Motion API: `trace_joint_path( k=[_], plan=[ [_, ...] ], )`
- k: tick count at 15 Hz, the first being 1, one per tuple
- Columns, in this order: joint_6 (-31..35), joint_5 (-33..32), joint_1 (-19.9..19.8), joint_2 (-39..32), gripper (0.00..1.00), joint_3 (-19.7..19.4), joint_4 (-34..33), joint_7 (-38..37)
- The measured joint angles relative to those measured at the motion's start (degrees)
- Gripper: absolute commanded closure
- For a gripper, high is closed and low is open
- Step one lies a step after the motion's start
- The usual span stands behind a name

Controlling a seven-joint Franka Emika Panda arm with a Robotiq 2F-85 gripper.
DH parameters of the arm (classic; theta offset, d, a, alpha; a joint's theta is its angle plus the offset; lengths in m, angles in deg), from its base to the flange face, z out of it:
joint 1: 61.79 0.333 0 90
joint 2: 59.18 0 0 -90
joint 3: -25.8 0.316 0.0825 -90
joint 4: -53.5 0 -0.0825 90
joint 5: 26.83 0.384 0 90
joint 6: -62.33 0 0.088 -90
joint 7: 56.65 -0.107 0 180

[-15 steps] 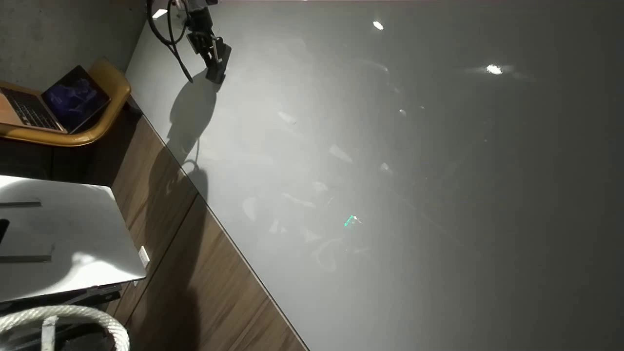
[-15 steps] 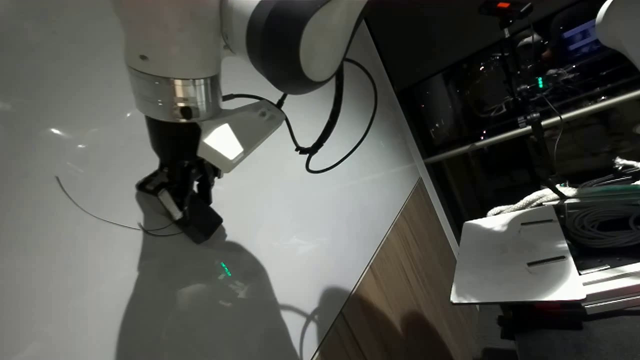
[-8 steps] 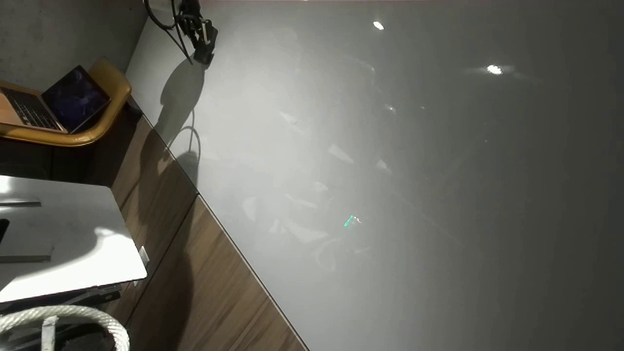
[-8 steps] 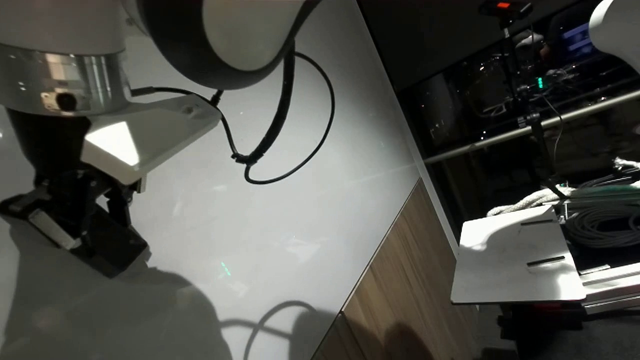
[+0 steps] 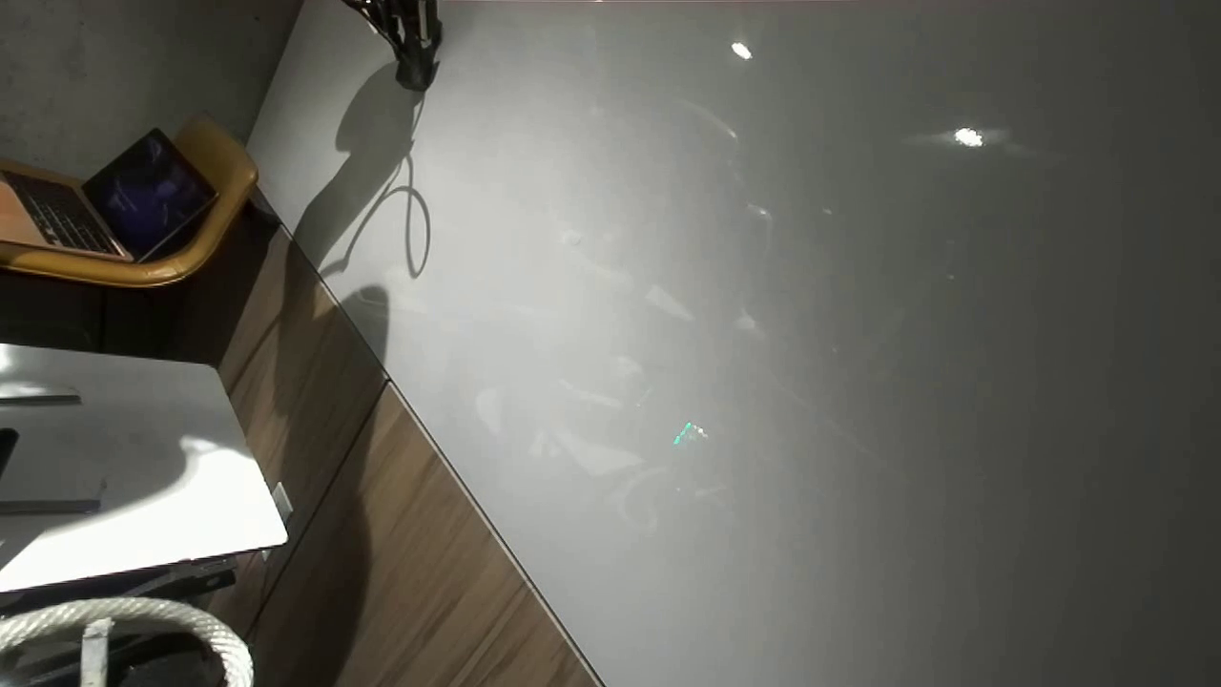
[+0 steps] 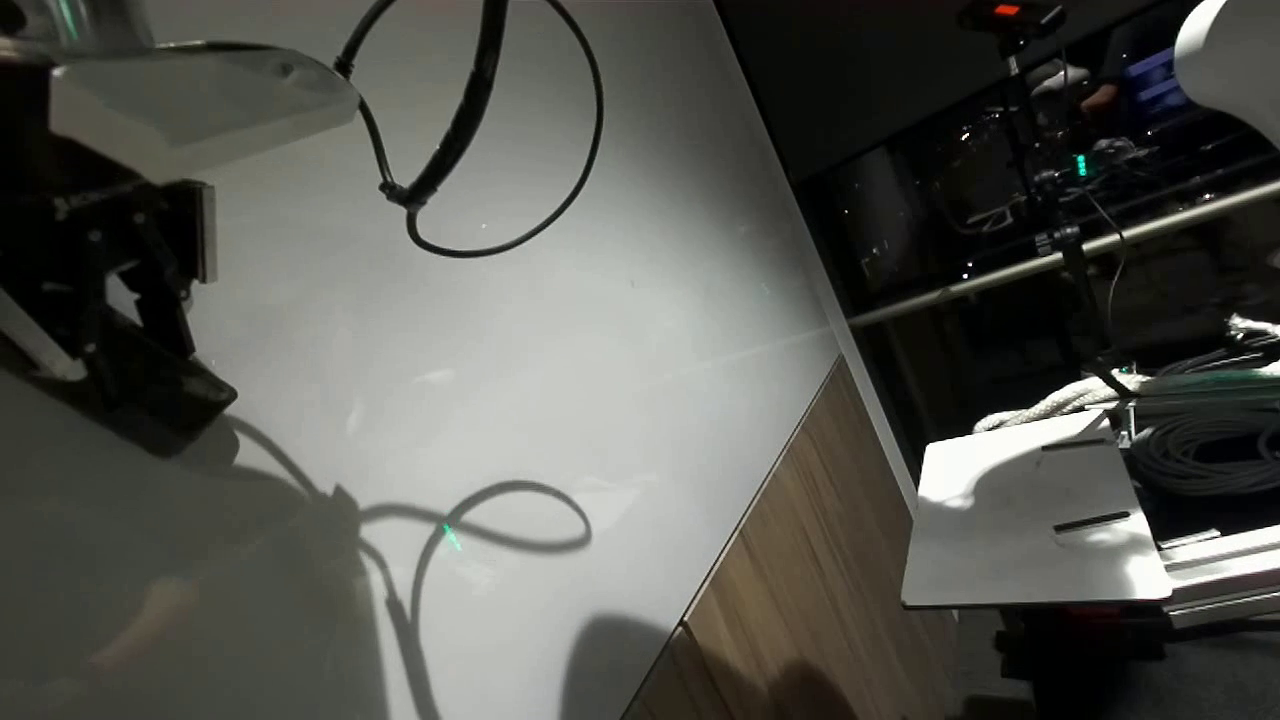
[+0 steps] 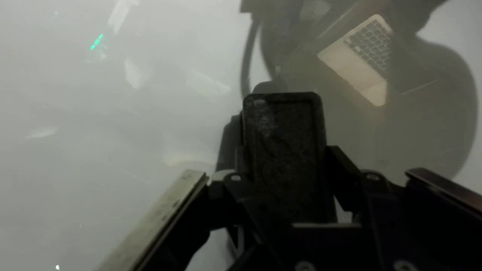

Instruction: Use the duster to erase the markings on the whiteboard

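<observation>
1. The jaws are clamped on the duster (image 7: 284,146); a finger (image 7: 340,175) lies against one of its long sides in the wrist view.
2. Over the last second the duster has crossed part of the board (image 5: 782,382): first toward the edge by the grey wall (image 5: 124,67), then farther from the edge along the wood panel (image 5: 467,592).
3. It now stands on the wall side of the board, past the corner by the chair (image 5: 215,157), well apart from the wood edge. Much of the arm is out of frame in both exterior views.
4. A second ago a dark curved line showed beside the duster in an exterior view. The end of its path now in sight looks bare; the rest is hidden behind the jaws and duster. That suggests the sweep wiped at least part of it.
5. No marks can be made out in any view now. The pale streaks (image 5: 668,302) and green glint (image 5: 683,434) look like reflections, not ink.
6. The duster's shadow lies close beside it, but I cannot tell whether its face touches the board.
7. Wiping seems the step in hand, probably well along. The next move likely calls for a flat, steady pass over the hidden stretch, then backing off to check. A tilted duster could leave thin traces; too hard a push might turn it in the grip.
</observation>
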Motion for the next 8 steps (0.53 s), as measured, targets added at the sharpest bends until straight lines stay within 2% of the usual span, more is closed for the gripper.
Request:
trace_joint_path(
  k=[3,8],
  plan=[
    [-1.1,0.4,-1.6,3.1,0.73,-0.1,3.0,0.2],
    [-1.5,0.5,-5.6,10.4,0.73,-1.2,13.5,-2.5]
  ],
)
